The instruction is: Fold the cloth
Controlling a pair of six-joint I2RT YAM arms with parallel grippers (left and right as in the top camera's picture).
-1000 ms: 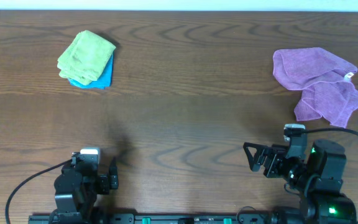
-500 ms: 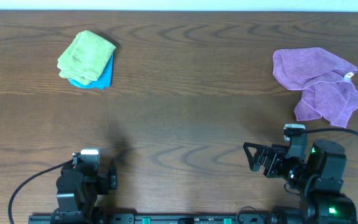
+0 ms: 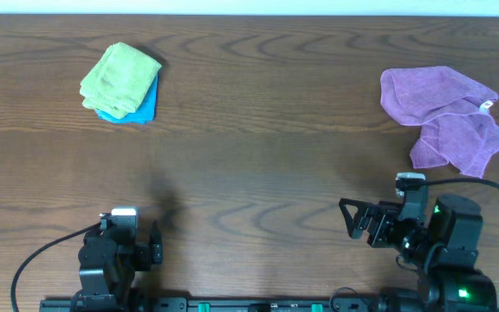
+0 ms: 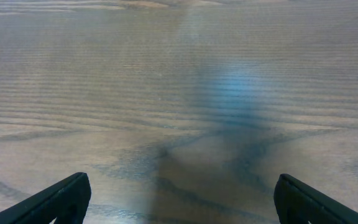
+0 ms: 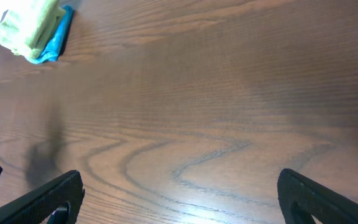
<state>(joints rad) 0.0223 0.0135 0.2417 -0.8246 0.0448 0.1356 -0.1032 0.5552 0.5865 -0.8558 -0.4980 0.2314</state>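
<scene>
Cloth (image 3: 444, 117), crumpled purple, lies upper right, beyond the nearer, open right end effector (image 3: 350, 219); left end effector (image 4: 179, 202) also open.

Bare table (image 4: 166, 93) runs free ahead of the left claw (image 4: 180, 202). Ahead of the right claw (image 5: 179, 196) the way is free up to the green cloth (image 5: 30, 28) on the blue cloth (image 5: 58, 37), far ahead-left. The purple cloth (image 3: 444, 113) lies to its right.

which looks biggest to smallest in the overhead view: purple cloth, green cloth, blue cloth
1. purple cloth, lying loose and crumpled
2. green cloth, folded
3. blue cloth, mostly covered by the green one, so its true size cannot be told
</scene>
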